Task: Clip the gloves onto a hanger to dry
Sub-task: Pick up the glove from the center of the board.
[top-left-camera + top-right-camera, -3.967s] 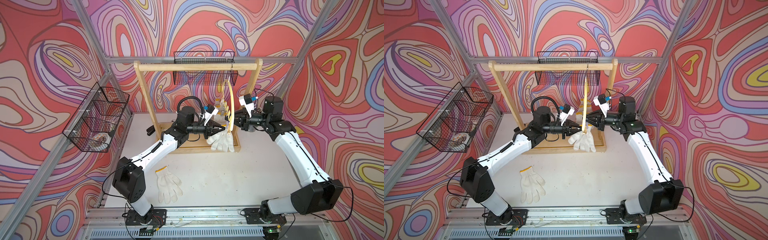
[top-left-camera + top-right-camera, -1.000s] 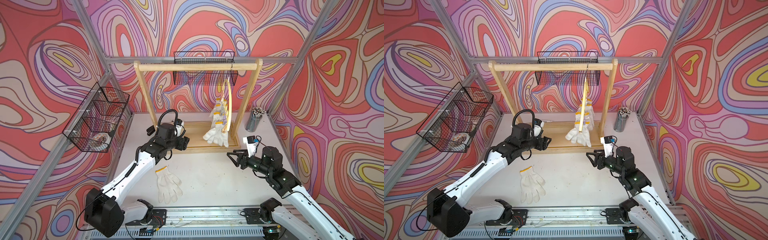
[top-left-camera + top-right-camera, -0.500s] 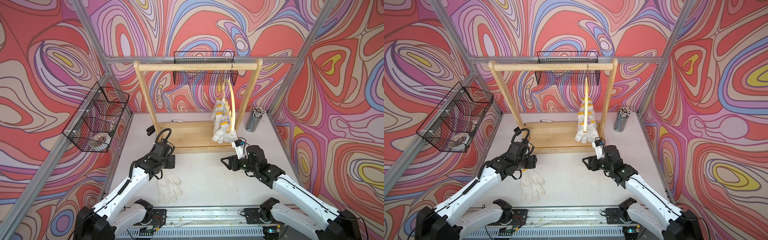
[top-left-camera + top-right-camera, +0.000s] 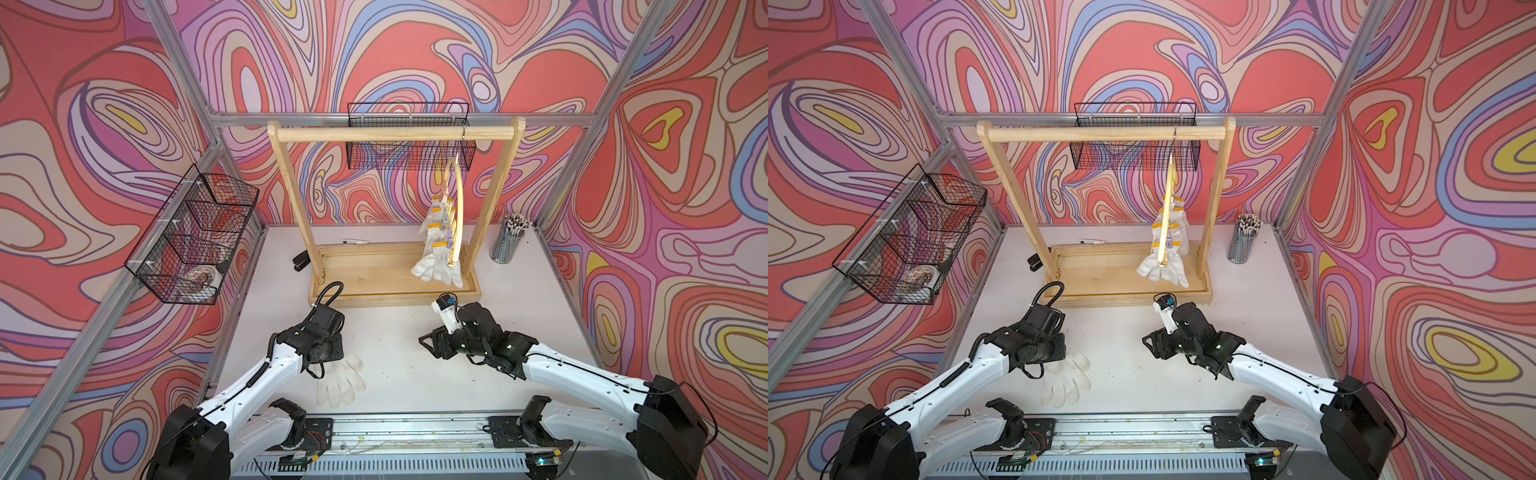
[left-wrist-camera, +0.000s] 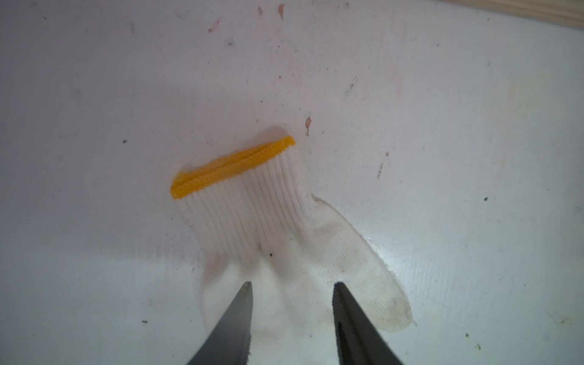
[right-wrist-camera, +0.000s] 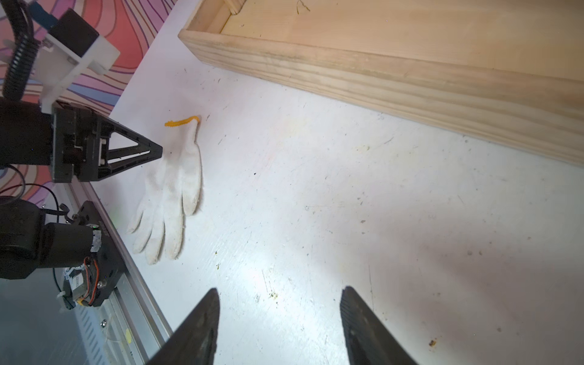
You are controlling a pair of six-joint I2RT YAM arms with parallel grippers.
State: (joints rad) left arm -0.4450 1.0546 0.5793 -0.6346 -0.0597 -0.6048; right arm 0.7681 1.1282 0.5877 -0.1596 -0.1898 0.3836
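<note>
Top views both show the white counter (image 4: pixel 540 316) inside patterned walls. A wooden rack (image 4: pixel 395 134) stands along its back edge on a tray-like base. One wire basket (image 4: pixel 195 237) is fixed to the left wall and another (image 4: pixel 409 141) hangs behind the rack's rail.

The pale yellow hanger (image 4: pixel 460 208) hangs by its metal hook from the right end of the rail, seen almost edge-on. Several clipped gloves (image 4: pixel 436 266) dangle from it, fingers down, over the right end of the base.

One loose glove (image 4: pixel 340 380) lies flat near the counter's front edge, toward the left corner. Its fingers point at the front edge and its yellow-edged cuff (image 5: pixel 232 167) faces the rack.

The left hand (image 5: pixel 292 284) is over this glove's palm with its two fingers spread, a strip of fabric showing between them. Whether the tips touch the cloth I cannot tell.

The right hand (image 6: pixel 279 289) hovers over bare counter in front of the rack's base, well apart from the glove, fingers spread and holding nothing.

A cup of pencils (image 4: pixel 505 245) stands at the back right corner. A small black stapler (image 4: pixel 299 262) lies left of the rack.
</note>
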